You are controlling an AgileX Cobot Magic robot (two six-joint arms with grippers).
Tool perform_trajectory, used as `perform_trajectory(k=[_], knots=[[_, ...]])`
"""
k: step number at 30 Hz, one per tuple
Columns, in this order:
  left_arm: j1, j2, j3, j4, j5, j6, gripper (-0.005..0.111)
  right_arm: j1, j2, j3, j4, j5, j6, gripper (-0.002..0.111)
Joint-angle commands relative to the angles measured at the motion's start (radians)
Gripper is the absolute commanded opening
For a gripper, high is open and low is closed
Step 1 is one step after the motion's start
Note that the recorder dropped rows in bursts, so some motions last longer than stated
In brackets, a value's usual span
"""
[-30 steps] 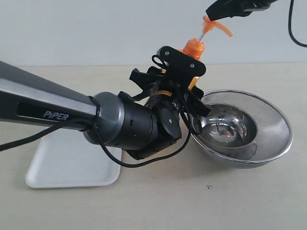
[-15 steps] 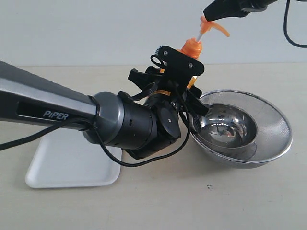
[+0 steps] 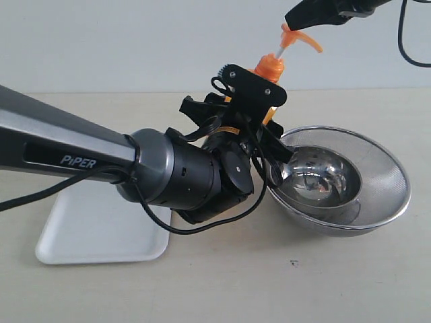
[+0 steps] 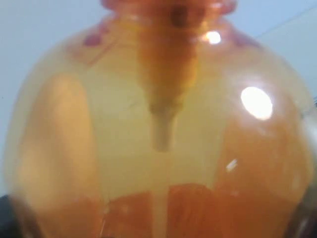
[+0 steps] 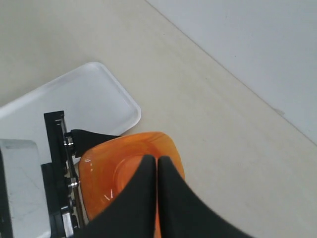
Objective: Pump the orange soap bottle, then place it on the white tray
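The tall translucent orange soap bottle with its orange pump head and white stem (image 3: 271,66) is held at the middle of the scene, just left of the nested round steel bowls (image 3: 387,192) and well to the right of, and farther back than, the flat white rectangular tray (image 3: 101,235), which lies at the near left of the pale bench (image 3: 303,282). Its body is clamped between the fingers of the left gripper (image 3: 259,108), which are spread wide around its flat sides. The bottle fills the left wrist view (image 4: 163,124), and whether its base rests on the bench cannot be told. The long axis is close to upright, the top leaning slightly to the right, and the spout is pointed right and a little down, towards the bowls. The fingers of the right gripper (image 3: 296,19) are pressed together with nothing between them, and their tips are set on top of the pump head, whose stem is seen fully extended. From here, a downward press could be lost if the closed tips are slid off the small, sloped head. The smooth bottle could also be pushed down or twisted within the left fingers, since the push is not quite in line with the leaning axis. Soap could then be thrown short of the bowls. A loosened hold would also put the later carry across to the tray at risk.
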Motion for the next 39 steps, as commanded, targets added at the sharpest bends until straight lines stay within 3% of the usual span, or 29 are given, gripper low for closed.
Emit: perform_trajectory(k=[1,39], knots=[[-0.006,-0.011,-0.013,0.045,-0.042,0.003,0.005,0.003,0.033,0.018,-0.068,0.07,-0.002,0.0],[-0.006,-0.011,-0.013,0.045,-0.042,0.003,0.005,0.021,0.035,0.018,-0.112,0.079,0.026,0.0]])
